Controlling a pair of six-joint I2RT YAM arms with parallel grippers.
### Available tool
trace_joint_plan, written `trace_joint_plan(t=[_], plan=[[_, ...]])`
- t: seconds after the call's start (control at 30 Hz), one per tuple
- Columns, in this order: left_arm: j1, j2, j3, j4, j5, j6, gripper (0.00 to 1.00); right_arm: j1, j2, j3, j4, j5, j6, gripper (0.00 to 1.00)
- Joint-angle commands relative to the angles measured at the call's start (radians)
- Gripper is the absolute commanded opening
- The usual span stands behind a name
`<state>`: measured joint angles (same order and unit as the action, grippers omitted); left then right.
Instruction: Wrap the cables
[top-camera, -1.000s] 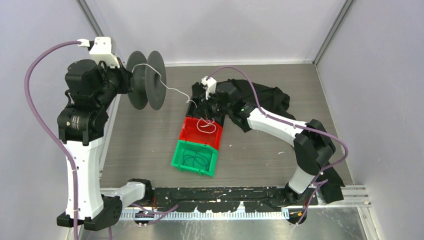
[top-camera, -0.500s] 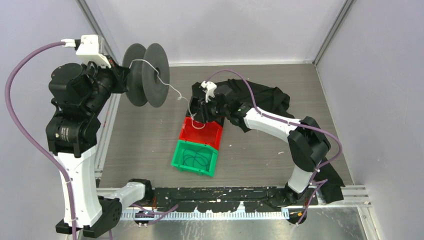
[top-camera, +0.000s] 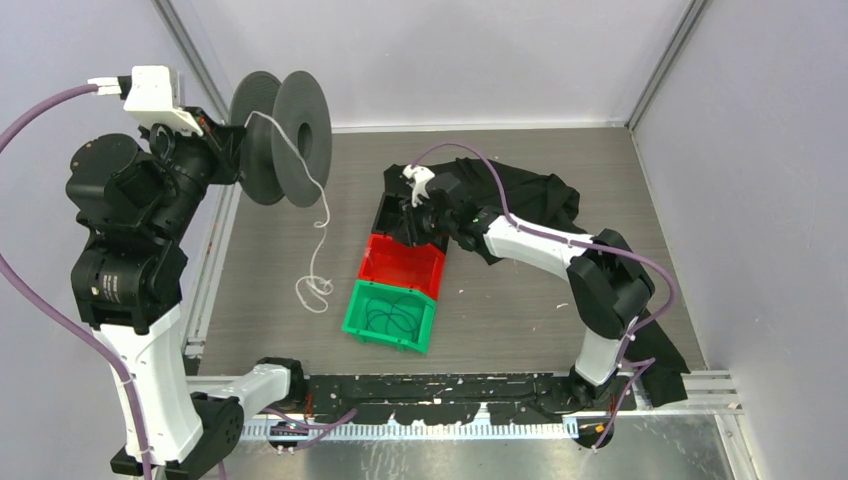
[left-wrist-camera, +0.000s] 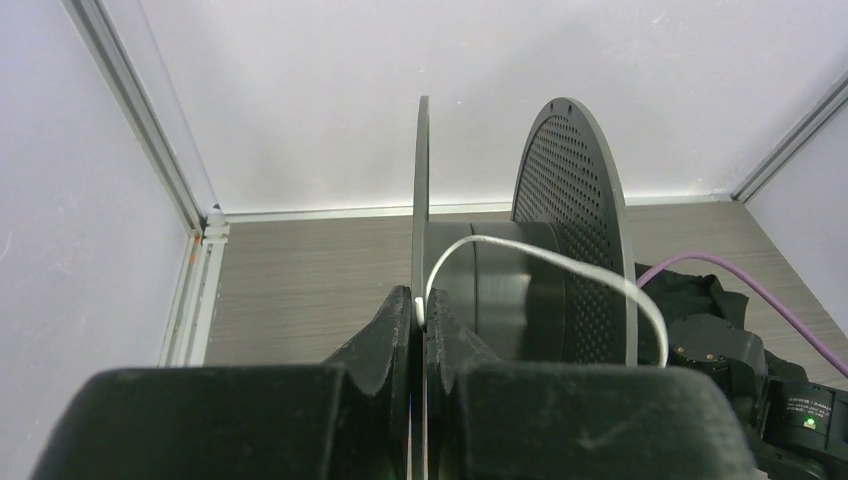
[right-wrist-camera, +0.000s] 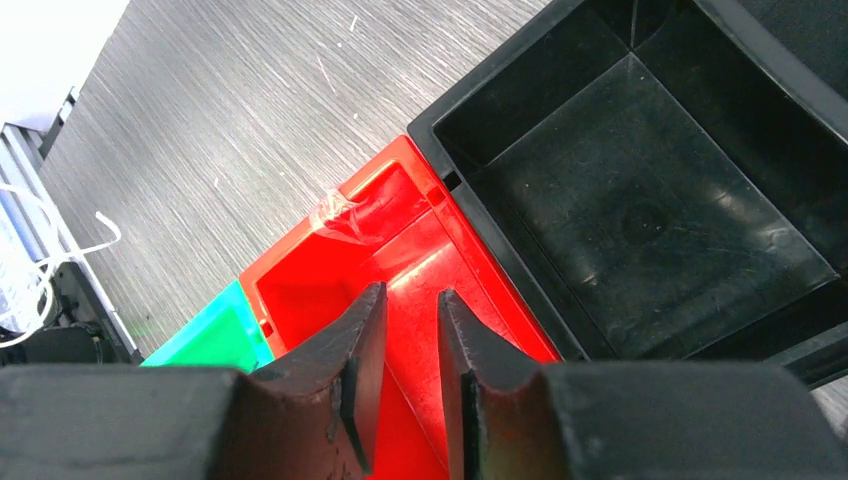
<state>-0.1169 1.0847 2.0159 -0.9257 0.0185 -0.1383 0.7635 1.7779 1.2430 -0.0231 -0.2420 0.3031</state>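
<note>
The white cable (top-camera: 320, 225) hangs from a black spool (top-camera: 300, 135) in the air above the table, where its end curls in loose loops (top-camera: 314, 288) left of the bins. My left gripper (top-camera: 232, 150) is raised at the back left. In the left wrist view it (left-wrist-camera: 420, 306) is shut on the spool's thin flange (left-wrist-camera: 420, 180), with the cable's end pinched there, and the cable (left-wrist-camera: 570, 265) arcs over the hub. My right gripper (top-camera: 407, 228) is open and empty, its fingers (right-wrist-camera: 368, 318) hovering over the empty red bin (right-wrist-camera: 300, 290).
A green bin (top-camera: 385, 338) holding thin dark cable loops sits in front of the red bin (top-camera: 398, 284). An empty black bin (right-wrist-camera: 640, 200) lies behind the red one. A black cloth (top-camera: 535, 195) is at the back right. Walls close in on the left, back and right.
My left arm has lifted the spool up and to the left. The white cable has come out of the red bin and my right gripper, and now hangs in the air above the table.
</note>
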Motion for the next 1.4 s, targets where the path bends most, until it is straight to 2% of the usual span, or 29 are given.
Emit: trace_joint_plan(t=[0.0, 0.1, 0.2, 0.53, 0.73, 0.87, 1.0, 1.23, 1.37], plan=[[0.000, -0.016, 0.038, 0.103, -0.006, 0.004, 0.00, -0.009, -0.014, 0.008, 0.052, -0.015, 0.020, 0.35], [0.000, -0.016, 0.030, 0.108, 0.014, -0.002, 0.00, -0.017, -0.039, 0.009, 0.049, -0.035, 0.049, 0.46], [0.000, -0.016, 0.023, 0.115, 0.040, -0.014, 0.00, -0.030, -0.071, 0.004, 0.052, -0.058, 0.103, 0.52], [0.000, 0.009, 0.013, 0.207, 0.167, -0.099, 0.00, -0.039, -0.150, -0.039, 0.126, -0.128, 0.280, 0.62], [0.000, 0.038, 0.023, 0.262, 0.211, -0.131, 0.01, -0.034, -0.106, -0.020, 0.132, -0.160, 0.312, 0.64], [0.000, 0.045, 0.025, 0.276, 0.209, -0.132, 0.01, -0.013, -0.068, 0.001, 0.120, -0.234, 0.318, 0.67], [0.000, 0.047, 0.027, 0.279, 0.208, -0.131, 0.00, 0.042, -0.055, 0.009, 0.094, -0.303, 0.253, 0.68], [0.000, 0.037, 0.022, 0.283, 0.207, -0.139, 0.01, 0.083, -0.009, 0.036, 0.034, -0.320, 0.204, 0.69], [0.000, 0.034, 0.026, 0.288, 0.214, -0.145, 0.01, 0.104, 0.013, 0.060, 0.003, -0.274, 0.179, 0.69]])
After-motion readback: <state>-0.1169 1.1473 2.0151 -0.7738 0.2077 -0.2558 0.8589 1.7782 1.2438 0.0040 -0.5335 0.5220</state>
